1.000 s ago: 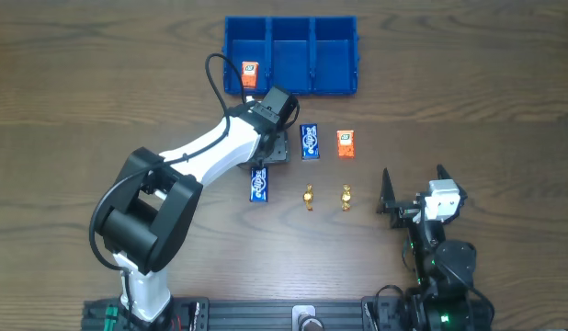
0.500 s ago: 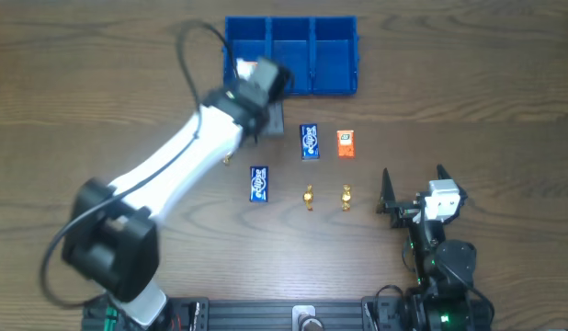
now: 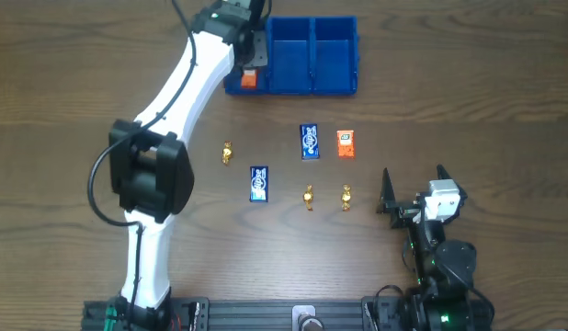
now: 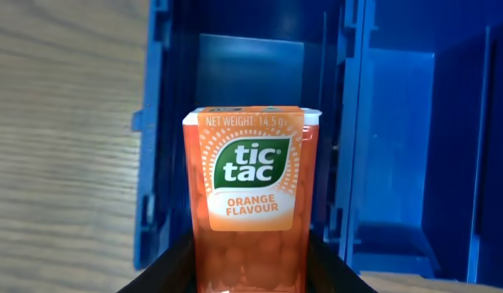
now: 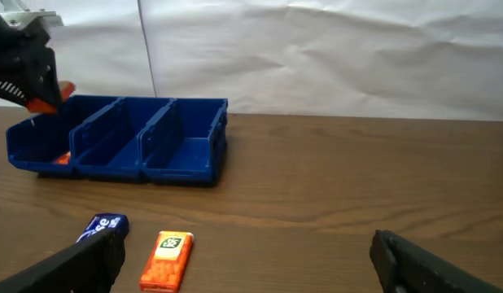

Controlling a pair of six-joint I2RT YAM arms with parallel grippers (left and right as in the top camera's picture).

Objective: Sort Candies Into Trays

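Your left gripper is clamped on the narrow edges of an orange mint box. The box juts out past its fingertips, and the end compartment of the blue tray lies directly beneath, with a matching box lying inside it. The held box looks like light, rigid plastic with slick faces, so this edge-to-edge pinch suits it, and letting go low should keep it from bouncing out. Your right gripper stands wide apart and empty, with a blue bar and a third orange box just ahead of its fingertips.
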